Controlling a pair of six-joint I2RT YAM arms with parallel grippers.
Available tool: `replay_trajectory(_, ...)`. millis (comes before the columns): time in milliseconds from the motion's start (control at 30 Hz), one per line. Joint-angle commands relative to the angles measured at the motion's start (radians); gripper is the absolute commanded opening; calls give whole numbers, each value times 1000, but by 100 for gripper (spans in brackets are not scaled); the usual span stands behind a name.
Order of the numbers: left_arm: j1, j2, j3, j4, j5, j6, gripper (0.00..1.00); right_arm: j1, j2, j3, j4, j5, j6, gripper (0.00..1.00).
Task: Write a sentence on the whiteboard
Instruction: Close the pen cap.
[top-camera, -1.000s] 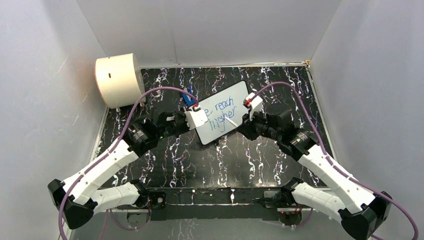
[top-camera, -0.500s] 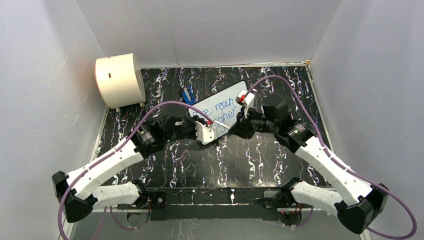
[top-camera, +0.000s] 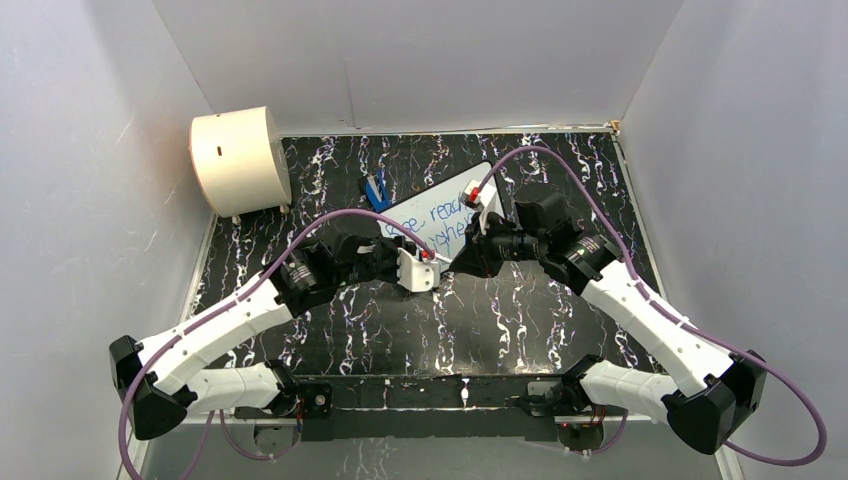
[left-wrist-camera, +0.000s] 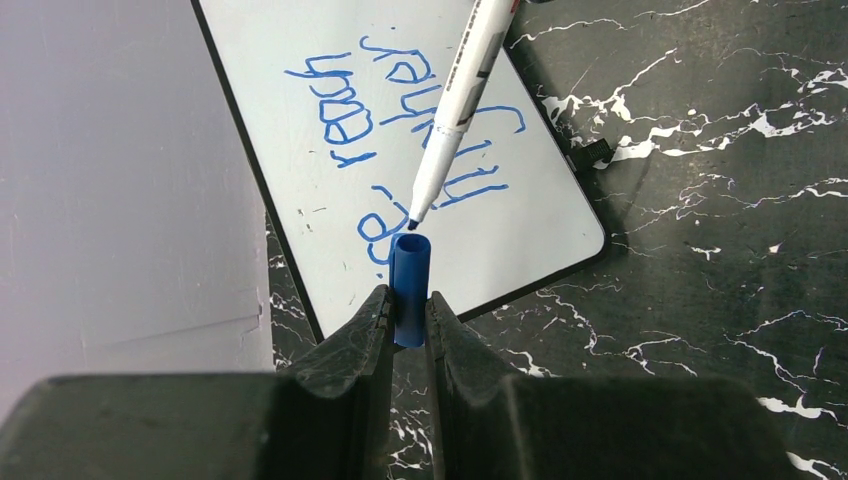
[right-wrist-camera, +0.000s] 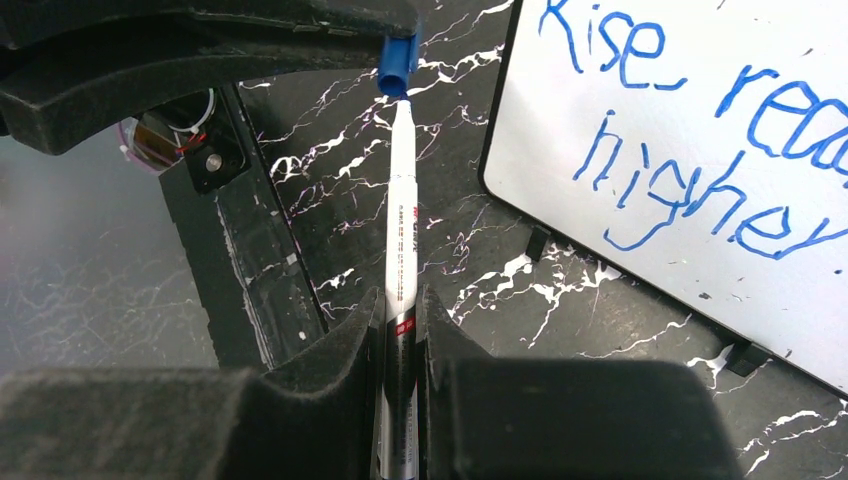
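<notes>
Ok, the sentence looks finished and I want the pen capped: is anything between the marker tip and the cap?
Nothing visible. The right gripper holds the marker with its tip aimed at the open mouth of the blue cap clamped in the left gripper, almost touching it. The whiteboard lies aside, not between.

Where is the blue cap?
In the left wrist view, the cap is pinched in the left gripper, just under the marker tip, by the whiteboard edge.
</notes>
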Motion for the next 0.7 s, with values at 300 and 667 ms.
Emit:
replay_trajectory(300,-9,5,3,16,-4,16,0,-1,-5,45,18,-35,-7,0)
replay_trajectory(667,-12,6,8,21,-4,26,0,-2,19,51,15,-35,-3,0)
